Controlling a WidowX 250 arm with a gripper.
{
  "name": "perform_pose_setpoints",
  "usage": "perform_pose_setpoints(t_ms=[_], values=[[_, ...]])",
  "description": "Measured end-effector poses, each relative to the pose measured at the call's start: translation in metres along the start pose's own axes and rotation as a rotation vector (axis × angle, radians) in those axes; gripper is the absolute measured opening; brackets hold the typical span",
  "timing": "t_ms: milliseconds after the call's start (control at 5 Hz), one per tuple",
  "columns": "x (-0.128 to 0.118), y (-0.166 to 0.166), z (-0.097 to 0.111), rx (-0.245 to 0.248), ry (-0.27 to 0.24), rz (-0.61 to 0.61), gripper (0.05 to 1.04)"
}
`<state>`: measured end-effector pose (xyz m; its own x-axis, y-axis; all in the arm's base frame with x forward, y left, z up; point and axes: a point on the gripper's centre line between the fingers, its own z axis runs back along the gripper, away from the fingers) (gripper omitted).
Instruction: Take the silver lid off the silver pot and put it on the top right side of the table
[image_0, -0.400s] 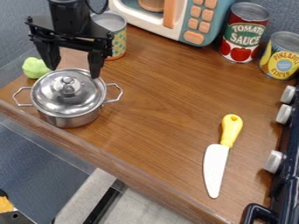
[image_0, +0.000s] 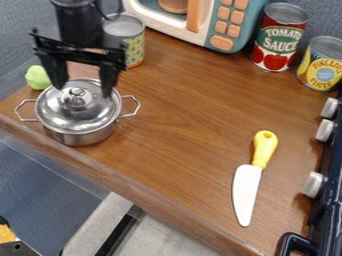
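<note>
Down a little has come my black two-finger gripper (image_0: 83, 91), jaws spread, presumably so I can straddle the round metal knob (image_0: 77, 93). The shiny silver lid (image_0: 97, 111) sits on the silver metal pot (image_0: 81, 138). Printed labels wrap the red-and-green can (image_0: 277, 41) and yellow-and-blue can (image_0: 323, 70).
</note>
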<state>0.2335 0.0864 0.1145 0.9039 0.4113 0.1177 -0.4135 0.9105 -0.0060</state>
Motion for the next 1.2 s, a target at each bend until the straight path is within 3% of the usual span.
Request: perform_pose_setpoints(t_ms=[400, 600, 1000, 1200], values=[[-0.001, 0.009, -0.018, 0.059, 0.076, 0.009, 1.0], [0.001, 0.004, -0.021, 0.089, 0.055, -0.031, 0.952], [0.0, -0.002, -0.022, 0.063, 0.039, -0.051, 0.42], [0.0, -0.003, -0.021, 0.058, 0.036, -0.05, 0.267]])
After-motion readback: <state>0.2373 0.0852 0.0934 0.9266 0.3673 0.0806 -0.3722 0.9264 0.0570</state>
